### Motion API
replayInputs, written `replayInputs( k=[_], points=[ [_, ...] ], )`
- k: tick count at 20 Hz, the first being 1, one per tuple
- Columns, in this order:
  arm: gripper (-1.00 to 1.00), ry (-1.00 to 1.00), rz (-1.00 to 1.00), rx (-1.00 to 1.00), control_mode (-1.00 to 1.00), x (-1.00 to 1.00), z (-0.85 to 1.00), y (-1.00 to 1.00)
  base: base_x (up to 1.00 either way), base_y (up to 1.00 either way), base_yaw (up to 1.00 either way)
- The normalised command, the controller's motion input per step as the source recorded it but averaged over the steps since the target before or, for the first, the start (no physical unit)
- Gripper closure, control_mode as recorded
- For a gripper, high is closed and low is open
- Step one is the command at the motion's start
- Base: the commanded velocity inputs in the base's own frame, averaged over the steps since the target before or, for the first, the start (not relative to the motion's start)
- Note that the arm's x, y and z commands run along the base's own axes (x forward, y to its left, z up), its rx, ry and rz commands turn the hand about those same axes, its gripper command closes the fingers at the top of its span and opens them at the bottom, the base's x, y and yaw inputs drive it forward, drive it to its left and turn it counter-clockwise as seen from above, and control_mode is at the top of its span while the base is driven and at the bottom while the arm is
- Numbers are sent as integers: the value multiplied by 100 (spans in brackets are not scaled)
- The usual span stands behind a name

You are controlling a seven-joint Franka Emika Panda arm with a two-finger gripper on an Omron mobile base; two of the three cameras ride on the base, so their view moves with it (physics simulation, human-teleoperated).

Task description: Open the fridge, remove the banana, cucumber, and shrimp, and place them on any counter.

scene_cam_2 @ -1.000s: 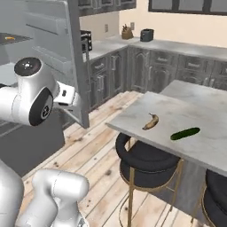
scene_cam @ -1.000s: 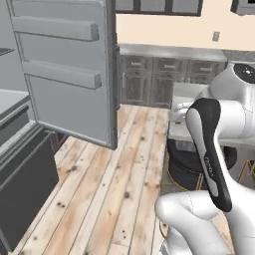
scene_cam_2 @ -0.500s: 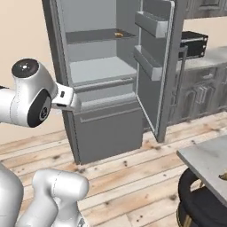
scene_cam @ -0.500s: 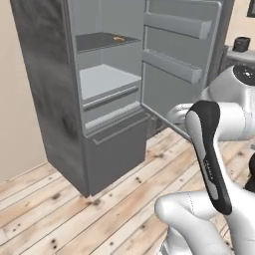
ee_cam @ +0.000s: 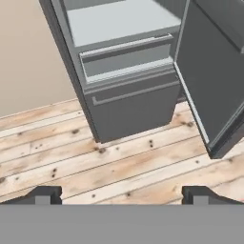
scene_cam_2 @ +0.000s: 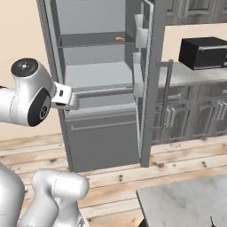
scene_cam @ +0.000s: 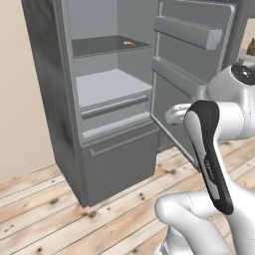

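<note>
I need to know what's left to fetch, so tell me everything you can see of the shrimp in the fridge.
The shrimp is a tiny, bright orange, curled crescent. It lies alone on the dark upper shelf of the open fridge, toward the back on the door side, and shows in the right base view too. Nothing but the shelf touches it. It is too small to make out any finer detail.

Wood plank floor [scene_cam: 45, 209] runs across the bottom of the left base frame, light boards with dark knots. Beige wall [scene_cam: 20, 99] fills the left edge. Right base frame: black microwave [scene_cam_2: 205, 52] upper right on a pale worktop (dark grey cabinets [scene_cam_2: 190, 119] underneath).
</note>
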Motion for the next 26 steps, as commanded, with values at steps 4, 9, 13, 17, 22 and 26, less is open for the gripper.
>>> replayInputs(
  k=[4,9,13,17,22,26],
  points=[
    [-100,0,0,0,100,0,0,0,99,31,9],
    [-100,0,0,0,100,0,0,0,81,-2,0],
    [-100,0,0,0,100,0,0,0,51,-48,2],
    [-100,0,0,0,100,0,0,0,59,-46,3],
    [-100,0,0,0,100,0,0,0,98,0,7],
    [-100,0,0,0,100,0,0,0,83,-9,6]
  ],
)
